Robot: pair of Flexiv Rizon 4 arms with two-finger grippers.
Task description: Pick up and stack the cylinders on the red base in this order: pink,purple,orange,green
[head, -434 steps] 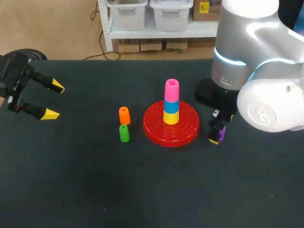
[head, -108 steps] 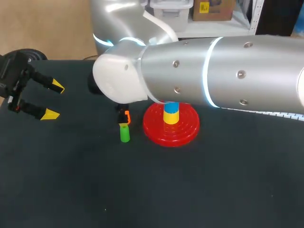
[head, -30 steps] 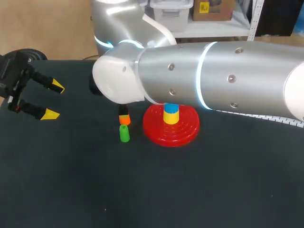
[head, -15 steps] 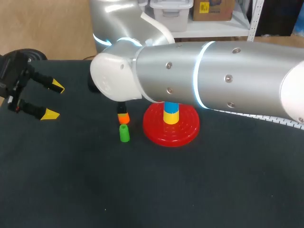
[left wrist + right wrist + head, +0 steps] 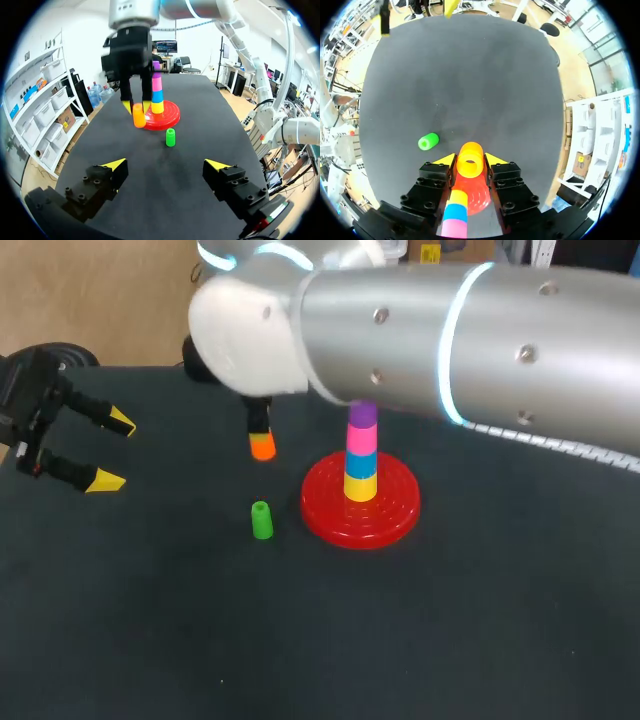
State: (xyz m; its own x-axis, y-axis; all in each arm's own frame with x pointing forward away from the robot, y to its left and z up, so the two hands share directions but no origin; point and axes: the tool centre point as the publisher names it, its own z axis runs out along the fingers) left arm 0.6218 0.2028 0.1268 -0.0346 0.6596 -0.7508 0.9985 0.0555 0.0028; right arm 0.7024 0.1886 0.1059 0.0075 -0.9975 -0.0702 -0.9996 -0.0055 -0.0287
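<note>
above the dark table [image 5: 150, 640] the orange cylinder [image 5: 262, 447] is being pinched by the right gripper [image 5: 469, 159], likely needing centring over the purple cylinder [image 5: 362, 415] next, the left gripper [image 5: 112, 451] spread.

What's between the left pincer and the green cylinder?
Nothing. Only bare table between the left pincer and the green cylinder, seen in left wrist and head views.

- Matt black table [image 5: 450, 640], faintly textured.
- Glossy, ridged plastic red base [image 5: 395, 512].
- Smooth plastic orange cylinder [image 5: 262, 447] and green cylinder [image 5: 261, 521].
- Satin silver metal right arm [image 5: 420, 330].
</note>
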